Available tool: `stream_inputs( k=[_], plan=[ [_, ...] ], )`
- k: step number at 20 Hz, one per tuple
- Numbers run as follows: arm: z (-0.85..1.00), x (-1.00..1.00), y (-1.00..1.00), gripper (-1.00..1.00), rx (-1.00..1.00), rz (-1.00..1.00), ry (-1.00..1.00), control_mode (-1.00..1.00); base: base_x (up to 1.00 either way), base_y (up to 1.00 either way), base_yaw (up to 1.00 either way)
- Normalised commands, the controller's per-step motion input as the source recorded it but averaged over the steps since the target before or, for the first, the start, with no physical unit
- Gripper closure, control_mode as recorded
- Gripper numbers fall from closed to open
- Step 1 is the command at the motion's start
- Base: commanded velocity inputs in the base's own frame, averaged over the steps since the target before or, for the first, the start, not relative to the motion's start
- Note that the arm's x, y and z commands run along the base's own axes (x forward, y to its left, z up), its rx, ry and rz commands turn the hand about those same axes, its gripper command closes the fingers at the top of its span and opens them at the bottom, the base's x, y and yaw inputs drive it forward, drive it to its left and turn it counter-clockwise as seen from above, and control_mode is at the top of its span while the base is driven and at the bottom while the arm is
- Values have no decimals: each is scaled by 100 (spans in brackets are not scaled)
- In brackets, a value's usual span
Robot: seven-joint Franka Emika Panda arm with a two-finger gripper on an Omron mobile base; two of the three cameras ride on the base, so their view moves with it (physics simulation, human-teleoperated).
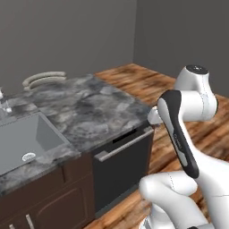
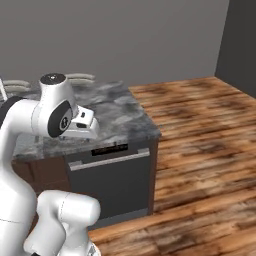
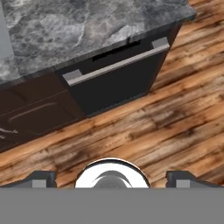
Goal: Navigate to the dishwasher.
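The dishwasher (image 1: 120, 170) is a nearly black flat front under the end of the marble counter, with a thick grey bar handle (image 1: 125, 145) along its top. It stands straight ahead of the base (image 2: 112, 185), a short way off across the floor. In the hand view the dishwasher (image 3: 118, 85) lies in the upper middle, seen from above at a slant. My gripper (image 3: 111, 180) is open, its two dark fingertips (image 3: 42, 178) set wide apart with nothing between them. The hand (image 2: 85, 122) hangs in front of the counter edge, above the dishwasher's top.
A grey marble counter (image 1: 89, 112) carries a steel sink (image 1: 27, 138) at the left and pale curved bars (image 1: 44, 78) at the back. Dark brown cabinet doors (image 1: 58, 201) sit left of the dishwasher. Wooden floor (image 2: 200, 150) stretches to the right, up to grey walls.
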Motion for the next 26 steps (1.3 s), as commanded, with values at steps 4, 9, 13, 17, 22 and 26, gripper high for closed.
stream_inputs(
  k=[4,9,13,17,22,26],
  plan=[
    [0,0,0,-100,0,0,0,100,100,-5,13],
    [0,0,0,-100,0,0,0,100,100,-4,20],
    [0,0,0,-100,0,0,0,100,91,-18,23],
    [0,0,0,-100,0,0,0,100,84,-24,26],
    [0,0,0,-100,0,0,0,100,78,-27,35],
    [0,0,0,-100,0,0,0,100,76,-25,38]
  ],
)
